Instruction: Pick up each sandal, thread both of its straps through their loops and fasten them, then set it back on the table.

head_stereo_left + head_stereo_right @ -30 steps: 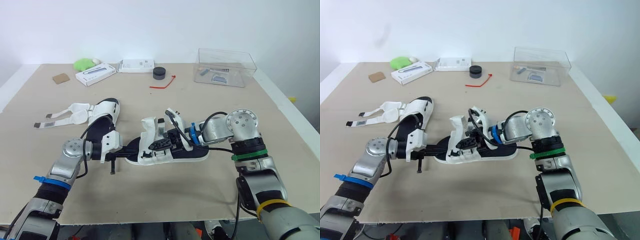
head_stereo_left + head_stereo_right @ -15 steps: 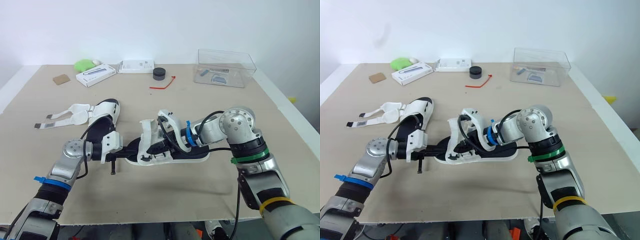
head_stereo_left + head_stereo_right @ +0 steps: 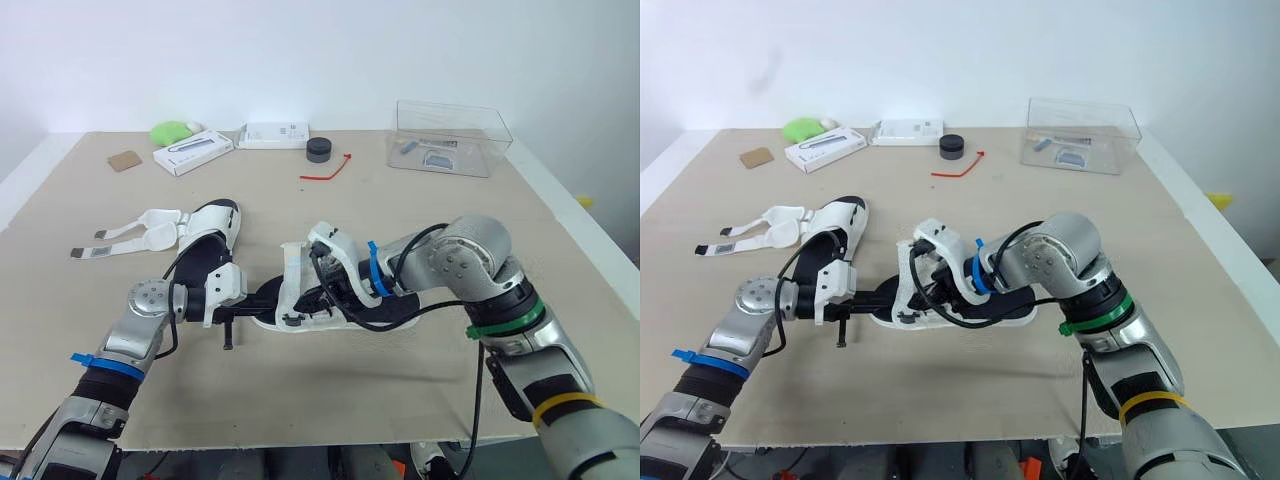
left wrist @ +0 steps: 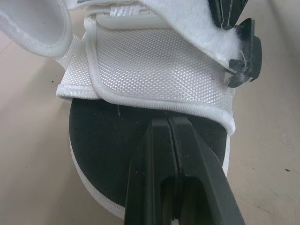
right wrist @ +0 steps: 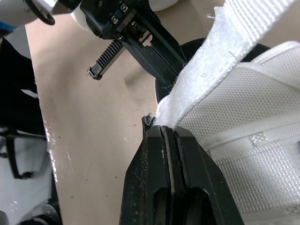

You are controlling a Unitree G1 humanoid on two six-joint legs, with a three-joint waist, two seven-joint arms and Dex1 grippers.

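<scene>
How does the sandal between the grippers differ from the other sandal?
Both grippers hold the near sandal, left gripper pressing on its toe, right gripper on a strap; the far sandal lies untouched. The far sandal's straps lie spread flat; the near sandal's stand up. Both have white straps, black footbeds.

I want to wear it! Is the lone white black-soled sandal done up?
Undone: the white black-soled sandal's straps lie spread flat on the beige table.
</scene>
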